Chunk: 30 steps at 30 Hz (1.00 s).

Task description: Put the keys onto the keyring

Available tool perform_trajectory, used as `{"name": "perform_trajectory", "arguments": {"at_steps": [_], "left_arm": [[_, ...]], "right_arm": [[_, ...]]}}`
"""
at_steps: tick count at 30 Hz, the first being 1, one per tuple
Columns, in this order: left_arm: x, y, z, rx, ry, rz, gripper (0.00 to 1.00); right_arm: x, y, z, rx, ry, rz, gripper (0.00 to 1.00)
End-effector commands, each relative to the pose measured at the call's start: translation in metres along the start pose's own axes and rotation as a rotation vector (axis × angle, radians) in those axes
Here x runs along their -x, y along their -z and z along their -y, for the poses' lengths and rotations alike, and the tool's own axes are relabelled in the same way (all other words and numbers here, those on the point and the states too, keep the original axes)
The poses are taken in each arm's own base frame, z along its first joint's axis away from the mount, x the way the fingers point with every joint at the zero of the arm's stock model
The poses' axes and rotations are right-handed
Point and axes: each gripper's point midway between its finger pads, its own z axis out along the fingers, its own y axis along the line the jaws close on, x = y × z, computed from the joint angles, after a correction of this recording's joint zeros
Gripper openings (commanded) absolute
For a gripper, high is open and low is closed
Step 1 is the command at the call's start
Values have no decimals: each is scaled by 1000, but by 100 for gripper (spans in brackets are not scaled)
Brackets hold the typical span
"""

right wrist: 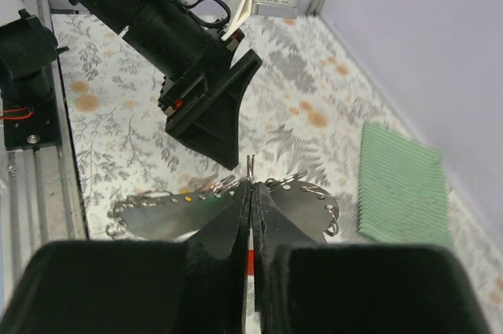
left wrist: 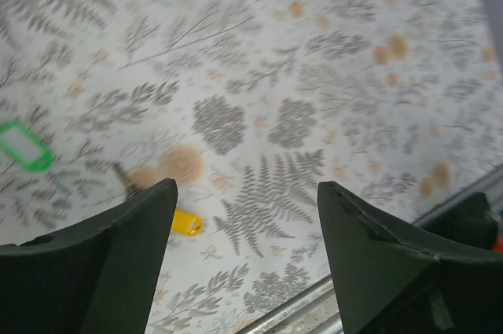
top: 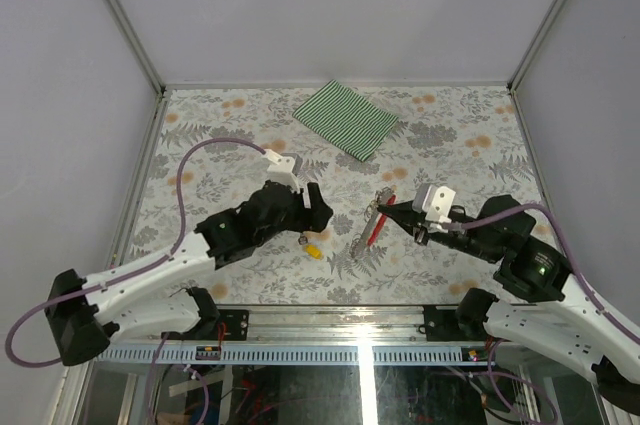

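Top external view: the left gripper [top: 320,213] is held well above the floral table [top: 460,150], on the near side of the green striped cloth [top: 346,119] and a little to its left. Its arm is stretched diagonally from the near left corner, with the wrist tipped downward. In the left wrist view its jaws are seen spread wide, with nothing between them. A yellow key [top: 314,251] is seen lying flat on the table, nearer still than the left gripper from the cloth. A green key [left wrist: 23,146] is shown only in the left wrist view, so its place relative to the cloth cannot be told. The right gripper [top: 384,208] is reached in from the near right corner, also on the near side of the cloth, and is pointed toward the left gripper. Its jaws are clenched on the keyring [top: 375,229], whose red strap is hung in the air above the table away from the cloth.
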Motion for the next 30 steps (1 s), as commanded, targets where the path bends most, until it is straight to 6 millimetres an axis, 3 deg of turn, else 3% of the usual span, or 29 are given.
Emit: {"name": "perform_trajectory", "arguments": {"at_steps": [1, 6, 11, 21, 26, 30], "left_arm": [[-20, -7, -39, 204, 94, -85, 76], [-44, -18, -59, 334, 91, -194, 90], [-58, -26, -75, 413, 89, -252, 93], [-89, -41, -91, 459, 89, -365, 84], [-112, -49, -92, 489, 97, -429, 70], [-123, -52, -92, 502, 100, -448, 64]], "right_arm": [[-14, 5, 8, -108, -179, -56, 0], [-45, 2, -1, -99, -269, -195, 0], [-63, -2, -9, -74, -309, -277, 0], [-78, -1, -14, -85, -355, -311, 0], [-80, -1, -19, -65, -370, -308, 0], [-80, 1, -20, -65, -371, -306, 0]]}}
